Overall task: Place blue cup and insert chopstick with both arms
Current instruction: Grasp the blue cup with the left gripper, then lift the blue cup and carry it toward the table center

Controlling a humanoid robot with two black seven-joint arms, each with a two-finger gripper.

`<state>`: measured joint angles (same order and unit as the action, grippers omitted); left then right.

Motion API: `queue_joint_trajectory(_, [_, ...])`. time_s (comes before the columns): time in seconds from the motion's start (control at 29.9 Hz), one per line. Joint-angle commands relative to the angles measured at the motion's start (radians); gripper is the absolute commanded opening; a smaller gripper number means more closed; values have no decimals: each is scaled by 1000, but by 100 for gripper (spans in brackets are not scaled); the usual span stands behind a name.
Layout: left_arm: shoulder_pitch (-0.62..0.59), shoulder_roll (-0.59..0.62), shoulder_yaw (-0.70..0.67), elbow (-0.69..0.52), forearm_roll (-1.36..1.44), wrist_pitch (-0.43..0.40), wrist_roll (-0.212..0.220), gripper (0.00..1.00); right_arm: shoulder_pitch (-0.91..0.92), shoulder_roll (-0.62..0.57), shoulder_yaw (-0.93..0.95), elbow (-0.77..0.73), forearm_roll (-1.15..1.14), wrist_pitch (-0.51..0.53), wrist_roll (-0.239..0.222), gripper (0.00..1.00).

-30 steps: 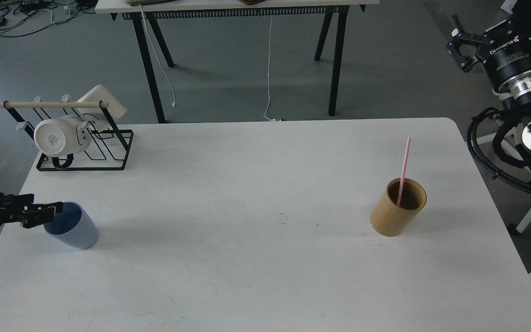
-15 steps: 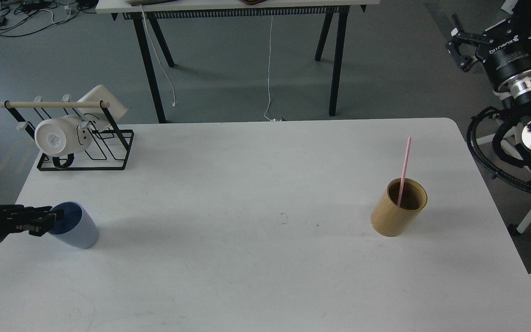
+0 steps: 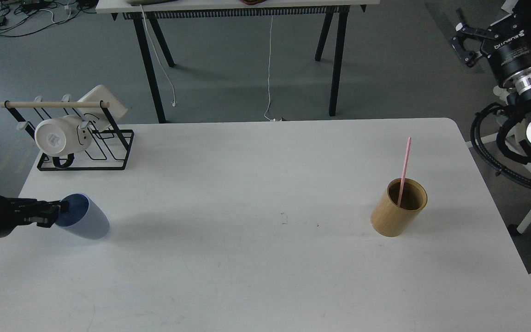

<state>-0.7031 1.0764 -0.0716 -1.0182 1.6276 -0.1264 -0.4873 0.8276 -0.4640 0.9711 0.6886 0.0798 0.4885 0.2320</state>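
The pale blue cup (image 3: 85,217) is at the table's left edge, nearly upright with its mouth facing up. My left gripper (image 3: 52,214) comes in from the left and is shut on the cup's rim, one finger inside the mouth. The pink chopstick (image 3: 404,168) stands leaning in a tan wooden cylinder (image 3: 398,208) on the right side of the table. My right gripper (image 3: 464,42) is open and empty, held high off the table's far right corner, well away from the chopstick.
A black wire rack (image 3: 85,152) with a wooden bar holds a white mug (image 3: 60,136) at the back left. The white table (image 3: 265,258) ends just left of the cup. A second table's black legs (image 3: 334,60) stand behind.
The blue cup has tipped slightly toward the left, and shifted slightly right with my left gripper on its rim. My right gripper has barely moved.
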Motion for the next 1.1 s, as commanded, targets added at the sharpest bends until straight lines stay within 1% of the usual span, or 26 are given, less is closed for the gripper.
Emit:
queue_joint_trajectory(0.0, [-110,-4,-1,-45,1,-99,-1,1,19,-10,-3,3,-5,0,-2,100])
queue_joint_trajectory(0.03, [-131,-4,-1,-71,1,-122,-1,1,33,-19,-3,3,-14,0,-3,100])
queue_joint_trajectory(0.1, [-197,-7,-1,-132,12,-169,13,1,70,-41,-3,3,-44,0,-6,100])
queue_joint_trajectory(0.2, [-335,-42,-2,-206,86,-278,62,1,125,-59,-3,2,-66,0,-11,100])
queue_joint_trajectory(0.23, [-373,-73,-1,-215,115,-316,81,1,139,-59,-5,0,-66,0,-16,100])
queue_joint_trajectory(0.3, [-421,-148,-1,-217,194,-355,107,1,159,-59,-5,0,-67,0,-32,100])
queue_joint_trajectory(0.37, [-444,-235,-2,-226,280,-362,108,1,169,-59,-5,0,-67,0,-46,100])
queue_joint_trajectory(0.5, [-501,-357,-1,-243,350,-362,118,1,180,-58,-17,0,-67,0,-46,100])
queue_joint_trajectory(0.6, [-515,-484,-1,-246,383,-362,142,1,205,-58,-54,0,-69,-1,-48,100])
queue_joint_trajectory(0.67, [-516,-547,-1,-249,409,-362,157,1,231,-54,-98,0,-72,-14,-46,100])
queue_joint_trajectory(0.74, [-515,-588,1,-247,434,-362,162,1,254,-50,-127,0,-72,-25,-46,100])
queue_joint_trajectory(0.8, [-509,-636,6,-246,474,-362,176,1,260,-51,-132,2,-71,-27,-46,100])
queue_joint_trajectory(0.9, [-493,-716,12,-244,554,-362,216,1,260,-50,-126,2,-71,-28,-46,100])
queue_joint_trajectory(1.07, [-440,-779,12,-232,554,-362,245,1,252,-42,-129,2,-71,-30,-45,100])
